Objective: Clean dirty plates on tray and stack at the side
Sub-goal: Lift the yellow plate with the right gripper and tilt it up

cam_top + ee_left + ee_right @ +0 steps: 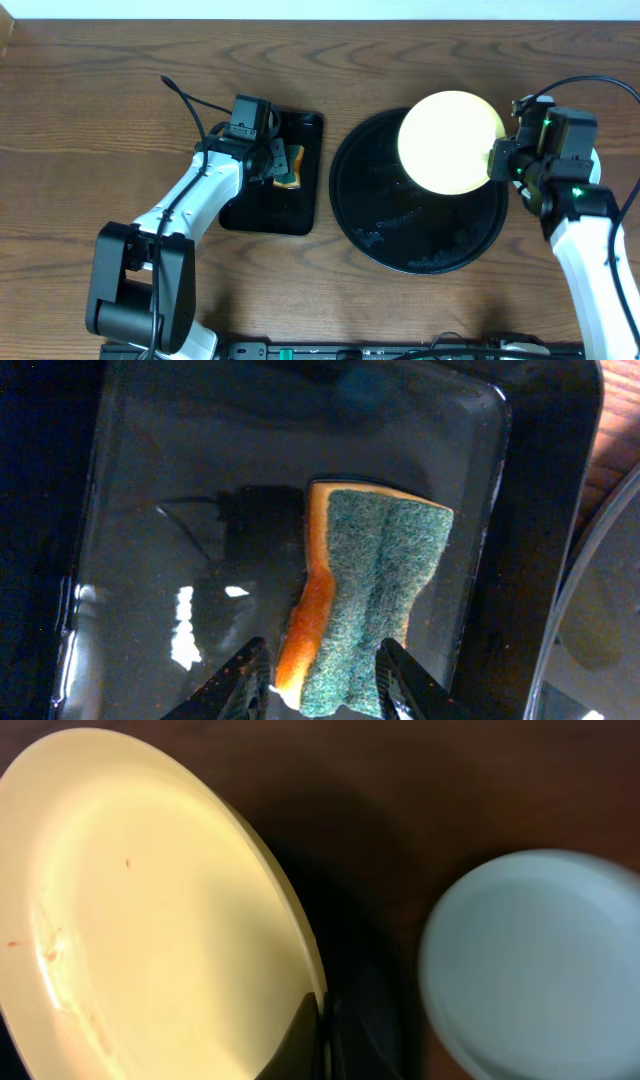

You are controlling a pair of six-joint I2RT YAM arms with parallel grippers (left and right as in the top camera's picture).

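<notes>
The pale yellow plate [452, 140] hangs tilted over the back right of the round black tray [400, 235]. My right gripper [497, 160] is shut on its right rim. In the right wrist view the fingers [305, 1040] pinch the rim of the yellow plate [150, 900], which carries thin orange smears at its left. A pale blue plate [530, 960] lies on the wood to the right. My left gripper [325, 680] hovers part open above the near end of a green and orange sponge [365, 590] in the rectangular black tray [150, 560], its fingers not touching it.
The rectangular tray [250, 215] sits left of the round tray, wet and glossy. Droplets and residue speckle the round tray's floor. Bare wooden table [100, 100] lies to the left and behind. The right arm covers the table's right side.
</notes>
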